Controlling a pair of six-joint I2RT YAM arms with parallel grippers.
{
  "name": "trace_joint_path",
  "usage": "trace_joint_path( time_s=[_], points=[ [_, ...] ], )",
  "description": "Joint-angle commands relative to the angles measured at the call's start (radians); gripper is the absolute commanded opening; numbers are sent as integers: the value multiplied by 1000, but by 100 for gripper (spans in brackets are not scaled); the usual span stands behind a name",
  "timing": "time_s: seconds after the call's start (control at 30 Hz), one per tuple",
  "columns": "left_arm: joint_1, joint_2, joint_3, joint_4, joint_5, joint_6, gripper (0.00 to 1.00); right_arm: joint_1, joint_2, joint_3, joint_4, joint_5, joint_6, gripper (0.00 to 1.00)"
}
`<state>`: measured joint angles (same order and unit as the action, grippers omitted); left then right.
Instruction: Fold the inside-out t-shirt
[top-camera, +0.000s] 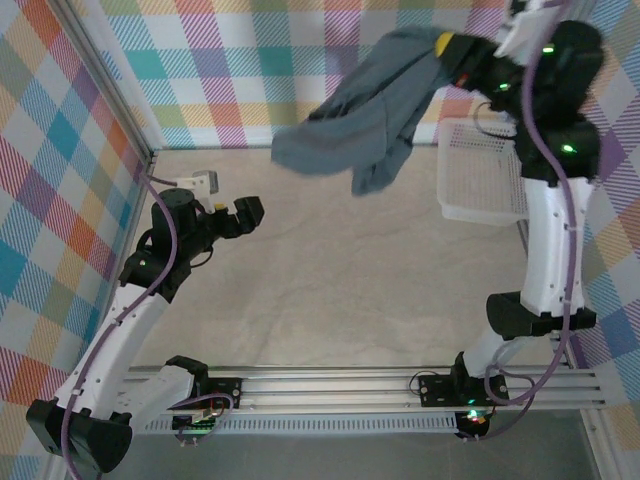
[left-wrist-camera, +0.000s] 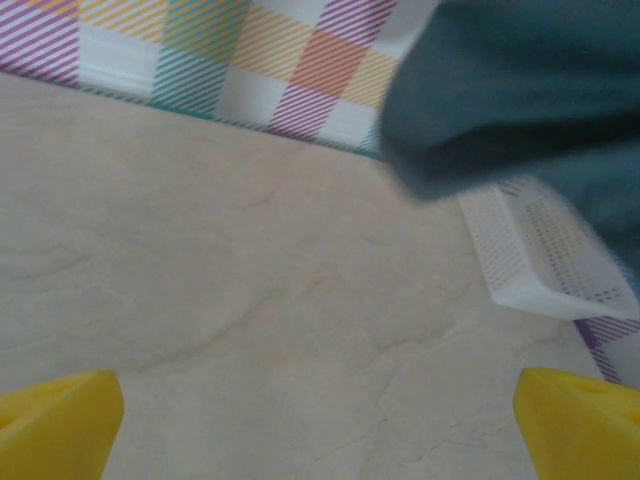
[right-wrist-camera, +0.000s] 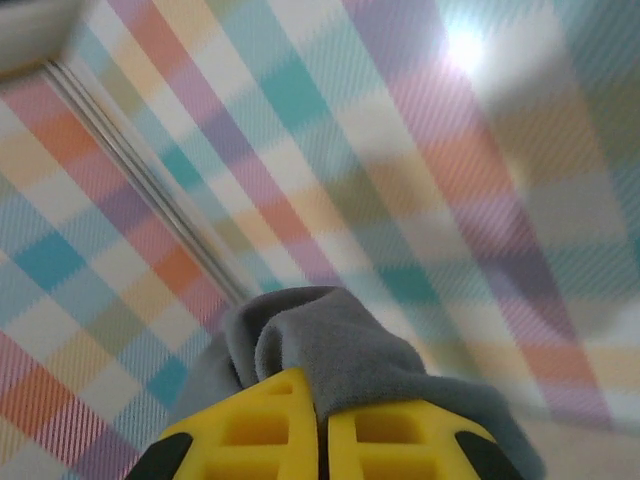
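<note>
The inside-out t-shirt (top-camera: 370, 110) is dark slate-grey and hangs in the air over the far right of the table, bunched and trailing down to the left. My right gripper (top-camera: 445, 45) is raised high at the back right and is shut on a fold of it. In the right wrist view the yellow fingers (right-wrist-camera: 250, 430) press together with grey t-shirt (right-wrist-camera: 340, 345) cloth bulging out above the right gripper (right-wrist-camera: 322, 400). My left gripper (top-camera: 255, 210) stands open over the left of the table, holding nothing. The left gripper (left-wrist-camera: 320, 420) faces bare tabletop, with the t-shirt (left-wrist-camera: 520, 90) at upper right.
A white plastic basket (top-camera: 480, 175) stands at the right of the table, just under the raised right arm; the basket (left-wrist-camera: 530, 260) also appears in the left wrist view. Checked cloth walls (top-camera: 90, 150) close the left, back and right sides. The tabletop (top-camera: 330, 280) is pale beige.
</note>
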<state>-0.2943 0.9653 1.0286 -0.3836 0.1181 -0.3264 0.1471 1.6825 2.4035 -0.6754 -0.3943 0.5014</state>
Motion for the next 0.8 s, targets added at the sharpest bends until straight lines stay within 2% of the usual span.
trace_joint_path(
  time_s=[0.0,0.03,0.1,0.17,0.27,0.4,0.53,0.67,0.7,0.77],
  points=[
    [-10,-22,22,-94,-114,-19,100,30,86,-291,-139,31,-34,13],
    [-10,-23,21,-109,-137,-24,100,30,74,-384,-128,42,-34,19],
    [-9,-11,18,-138,-167,-25,100,32,47,-599,-106,57,-40,42],
    [-9,21,23,-166,-145,-11,99,30,19,-759,-112,91,-51,52],
    [-9,109,24,-193,-69,-7,95,31,-49,-973,-79,165,-68,56],
    [-23,322,56,-202,32,-14,89,32,-61,-1119,-22,141,-42,57],
    [-73,557,161,-199,19,-10,87,87,-24,-1182,71,59,46,58],
    [-82,727,202,-112,-4,-55,83,201,48,-1207,158,18,96,66],
    [-83,763,213,-99,-12,-63,80,227,72,-1200,156,37,104,68],
    [-83,807,227,-79,-14,-78,64,271,100,-1199,175,49,116,67]
  ],
)
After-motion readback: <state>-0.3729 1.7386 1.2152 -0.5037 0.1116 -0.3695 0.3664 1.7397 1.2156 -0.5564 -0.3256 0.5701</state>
